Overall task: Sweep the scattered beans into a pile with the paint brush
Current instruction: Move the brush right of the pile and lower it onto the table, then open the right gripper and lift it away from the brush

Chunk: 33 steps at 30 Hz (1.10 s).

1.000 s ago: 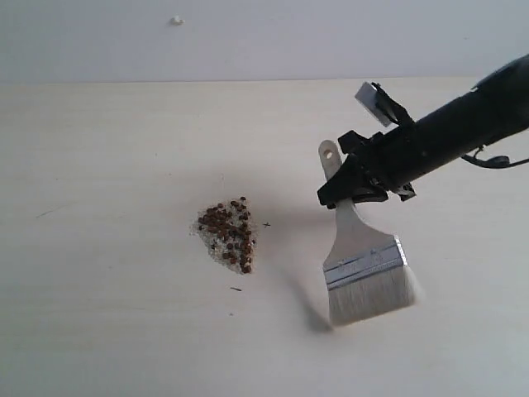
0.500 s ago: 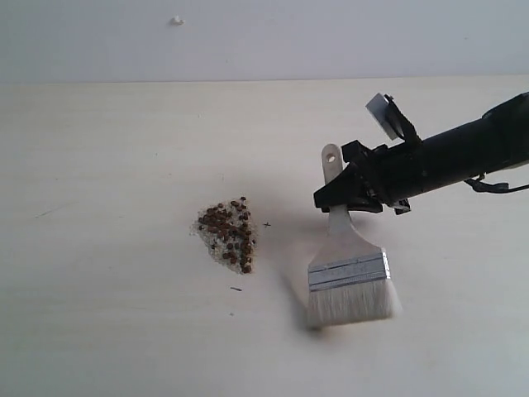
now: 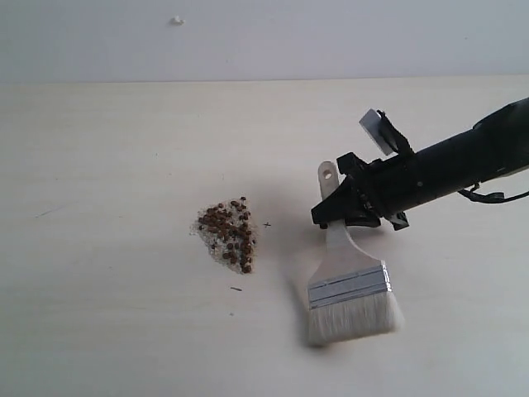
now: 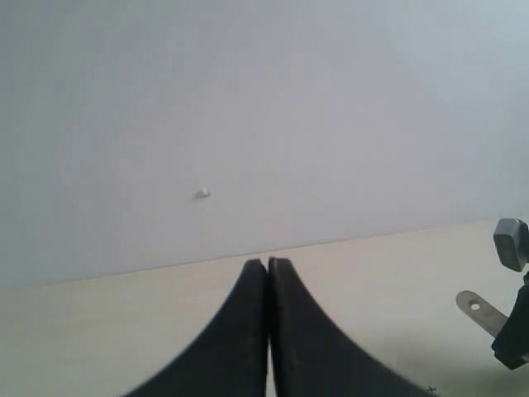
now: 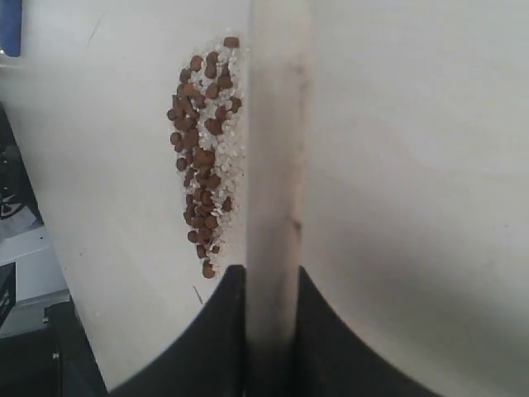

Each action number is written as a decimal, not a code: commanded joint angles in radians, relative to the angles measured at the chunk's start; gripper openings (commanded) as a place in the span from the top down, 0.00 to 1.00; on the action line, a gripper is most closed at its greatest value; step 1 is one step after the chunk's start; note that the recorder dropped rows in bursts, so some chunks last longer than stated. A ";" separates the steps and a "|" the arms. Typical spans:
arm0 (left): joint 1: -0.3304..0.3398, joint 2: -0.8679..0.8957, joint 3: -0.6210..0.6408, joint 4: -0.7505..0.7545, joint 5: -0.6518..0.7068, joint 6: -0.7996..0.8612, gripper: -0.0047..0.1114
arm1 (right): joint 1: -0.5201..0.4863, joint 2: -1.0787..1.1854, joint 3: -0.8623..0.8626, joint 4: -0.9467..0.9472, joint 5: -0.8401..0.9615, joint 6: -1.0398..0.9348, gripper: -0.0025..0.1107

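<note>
My right arm (image 3: 463,161) comes in over the right edge of the tabletop (image 3: 124,165) and slopes down toward the middle. It is long and black. My right gripper (image 3: 333,213) sits at its low end, a little above the tabletop. Its 2 jaws squeeze the handle of the paint brush (image 3: 347,277), 1 on each side. My left gripper (image 4: 267,266) is pressed tight with nothing in it. Its 2 black fingers touch and point toward the far edge.
</note>
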 commanded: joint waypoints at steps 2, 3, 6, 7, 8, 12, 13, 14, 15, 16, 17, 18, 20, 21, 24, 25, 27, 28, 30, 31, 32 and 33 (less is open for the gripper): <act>0.002 -0.005 0.003 -0.005 -0.003 -0.004 0.96 | 0.001 -0.001 0.006 -0.074 -0.093 0.120 0.94; 0.002 -0.005 0.003 -0.005 -0.003 -0.004 0.96 | 0.001 -0.001 0.006 -0.076 -0.087 0.127 0.91; 0.002 -0.005 0.003 -0.005 -0.003 -0.004 0.96 | 0.001 -0.001 0.006 -0.076 -0.074 0.122 0.76; 0.002 -0.005 0.003 -0.005 -0.003 -0.004 0.96 | 0.001 -0.001 0.006 -0.076 -0.074 0.122 0.72; 0.002 -0.005 0.003 -0.005 -0.003 -0.004 0.96 | 0.001 -0.001 0.006 -0.076 -0.074 0.122 0.69; 0.002 -0.005 0.003 -0.005 -0.003 -0.004 0.96 | 0.001 -0.003 0.006 -0.074 -0.074 0.122 0.56; 0.002 -0.005 0.003 -0.005 -0.003 -0.004 0.96 | 0.001 -0.007 0.006 -0.076 -0.074 0.122 0.55; 0.002 -0.005 0.003 -0.005 -0.003 -0.004 0.96 | 0.001 -0.012 0.006 -0.078 -0.076 0.122 0.55; 0.002 -0.005 0.003 -0.005 -0.003 -0.004 0.96 | 0.001 -0.020 0.004 -0.081 -0.086 0.122 0.55; 0.002 -0.005 0.003 -0.005 -0.003 -0.004 0.96 | 0.001 -0.030 -0.005 -0.092 -0.095 0.122 0.55; 0.002 -0.005 0.003 -0.005 -0.003 -0.004 0.96 | 0.001 -0.042 -0.016 -0.108 -0.107 0.122 0.55; 0.002 -0.005 0.003 -0.005 -0.003 -0.004 0.96 | 0.001 -0.055 -0.027 -0.125 -0.119 0.122 0.55; 0.002 -0.005 0.003 -0.005 -0.003 -0.004 0.96 | 0.001 -0.082 -0.047 -0.165 -0.156 0.126 0.55; 0.002 -0.005 0.003 -0.005 -0.003 -0.004 0.96 | 0.001 -0.098 -0.057 -0.187 -0.182 0.134 0.55; 0.002 -0.005 0.003 -0.005 -0.003 -0.004 0.96 | 0.001 -0.147 -0.084 -0.279 -0.294 0.193 0.55; 0.002 -0.005 0.003 -0.005 -0.003 -0.004 0.96 | 0.001 -0.167 -0.090 -0.315 -0.333 0.231 0.55; 0.002 -0.005 0.003 -0.005 -0.003 -0.004 0.96 | 0.001 -0.211 -0.095 -0.412 -0.430 0.340 0.56; 0.002 -0.005 0.003 -0.005 -0.003 -0.004 0.96 | 0.001 -0.231 -0.095 -0.466 -0.478 0.386 0.58; 0.002 -0.005 0.003 -0.005 -0.003 -0.004 0.96 | 0.001 -0.277 -0.095 -0.566 -0.552 0.479 0.66; 0.002 -0.005 0.003 -0.005 -0.003 -0.004 0.96 | 0.001 -0.309 -0.089 -0.626 -0.580 0.526 0.74; 0.002 -0.005 0.003 -0.005 -0.003 -0.004 0.96 | 0.001 -0.332 -0.084 -0.658 -0.596 0.548 0.80; 0.002 -0.005 0.003 -0.005 -0.003 -0.004 0.96 | 0.001 -0.363 -0.074 -0.695 -0.618 0.574 0.88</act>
